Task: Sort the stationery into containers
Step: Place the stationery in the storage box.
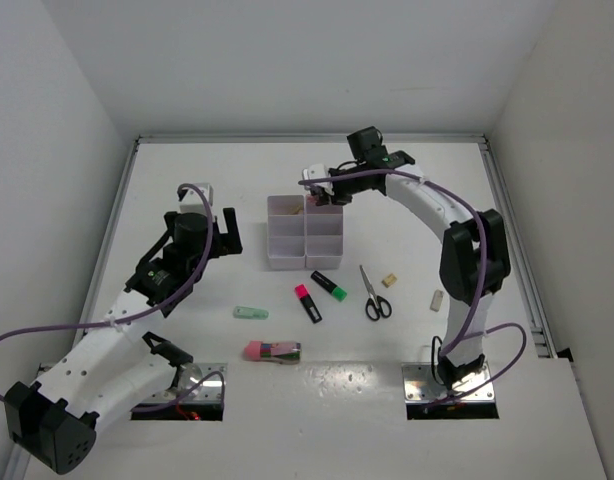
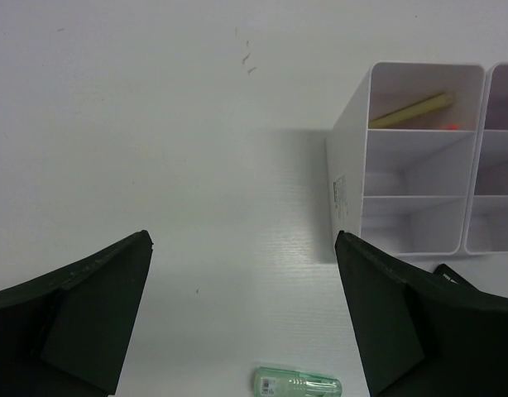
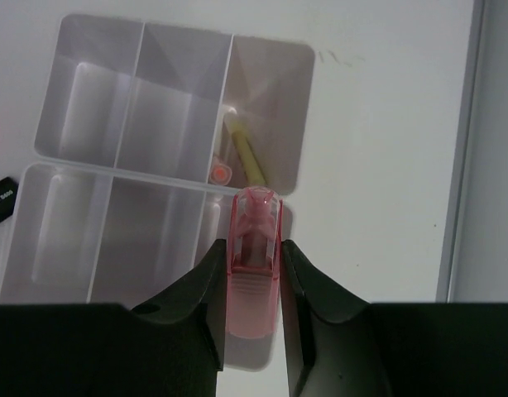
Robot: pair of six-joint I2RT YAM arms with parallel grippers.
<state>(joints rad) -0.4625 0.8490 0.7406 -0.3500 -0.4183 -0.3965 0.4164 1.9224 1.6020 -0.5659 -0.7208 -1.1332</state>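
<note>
The white organizer tray [image 1: 287, 258] stands mid-table. My right gripper [image 1: 322, 188] hangs over its far right end, shut on a translucent pink eraser-like piece [image 3: 256, 248], held above a tray [image 3: 88, 149] end compartment. A yellow pen [image 3: 247, 157] and an orange end [image 3: 219, 173] lie in the neighbouring end compartment. My left gripper [image 1: 222, 235] is open and empty, left of the tray [image 2: 349, 186], above bare table [image 2: 244, 248]. A mint piece [image 1: 251, 313] lies near it and shows in the left wrist view [image 2: 297, 383].
In front of the tray lie two black highlighters, one pink-ended [image 1: 308, 302] and one green-ended [image 1: 329, 285], black-handled scissors [image 1: 373, 295], two beige bits [image 1: 389, 281] [image 1: 437, 300], and a pink packaged piece [image 1: 272, 351]. White walls enclose the table.
</note>
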